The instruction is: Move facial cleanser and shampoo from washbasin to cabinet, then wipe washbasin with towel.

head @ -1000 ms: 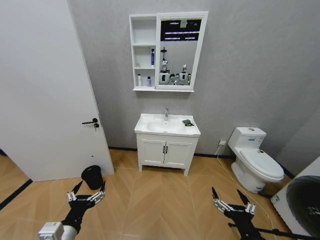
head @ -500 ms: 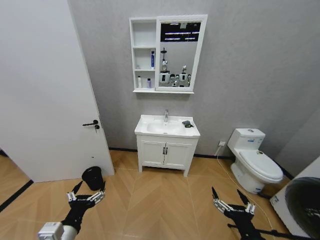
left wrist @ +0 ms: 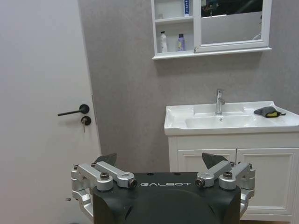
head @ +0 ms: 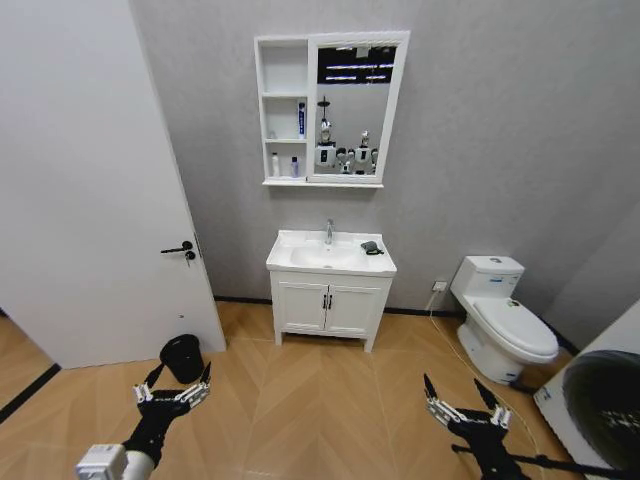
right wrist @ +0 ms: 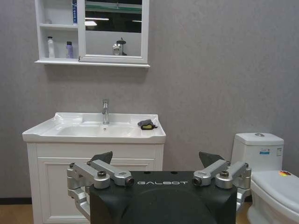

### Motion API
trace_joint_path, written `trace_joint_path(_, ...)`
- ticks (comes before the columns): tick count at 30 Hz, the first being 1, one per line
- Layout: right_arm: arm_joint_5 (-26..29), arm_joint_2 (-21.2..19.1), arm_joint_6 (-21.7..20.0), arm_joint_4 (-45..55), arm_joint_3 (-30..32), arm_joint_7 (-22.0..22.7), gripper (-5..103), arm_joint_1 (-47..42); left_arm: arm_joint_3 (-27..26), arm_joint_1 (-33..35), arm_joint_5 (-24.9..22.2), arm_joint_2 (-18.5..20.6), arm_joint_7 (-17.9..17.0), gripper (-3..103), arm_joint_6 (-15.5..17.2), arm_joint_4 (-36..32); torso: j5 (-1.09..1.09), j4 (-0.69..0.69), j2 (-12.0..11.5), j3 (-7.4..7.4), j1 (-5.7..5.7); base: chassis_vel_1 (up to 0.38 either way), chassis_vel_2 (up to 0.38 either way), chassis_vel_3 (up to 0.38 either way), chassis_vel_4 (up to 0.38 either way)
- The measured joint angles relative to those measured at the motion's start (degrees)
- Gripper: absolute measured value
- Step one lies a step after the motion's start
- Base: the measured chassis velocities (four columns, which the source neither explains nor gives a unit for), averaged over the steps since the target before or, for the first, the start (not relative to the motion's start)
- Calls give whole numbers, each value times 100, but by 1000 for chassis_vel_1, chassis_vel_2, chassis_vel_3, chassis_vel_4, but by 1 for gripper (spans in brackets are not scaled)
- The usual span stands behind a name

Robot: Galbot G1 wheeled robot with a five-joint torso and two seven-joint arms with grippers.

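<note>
"GALBOT" on left claw [left wrist: 159, 163]

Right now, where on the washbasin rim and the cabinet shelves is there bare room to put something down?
On the washbasin, the flat rim left of the tap is bare; right of the tap lies the towel. In the cabinet, the top shelf is free, the middle one holds a blue tube, and the bottom shelf is crowded by two bottles.

A large white door [head: 85, 180] with a dark lever handle [head: 180, 248] is standing at the left. A small black round bin [head: 182, 356] is sitting on the herringbone wooden floor [head: 320, 400]. A white ceramic toilet [head: 503, 325] is standing against the grey textured wall [head: 500, 130].
</note>
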Motion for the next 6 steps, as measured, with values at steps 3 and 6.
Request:
trace_joint_path(3, 0, 0, 0, 0, 0, 0, 100, 0, 0, 0, 0, 0, 0, 100, 0, 0, 0, -2, -4, -3, -3, -35, -36, -34, -30)
trace_joint_path(6, 0, 0, 0, 0, 0, 0, 100, -1, 0, 0, 0, 0, 0, 100, 0, 0, 0, -1, -8, -5, -5, -37, -17, -12, -21)
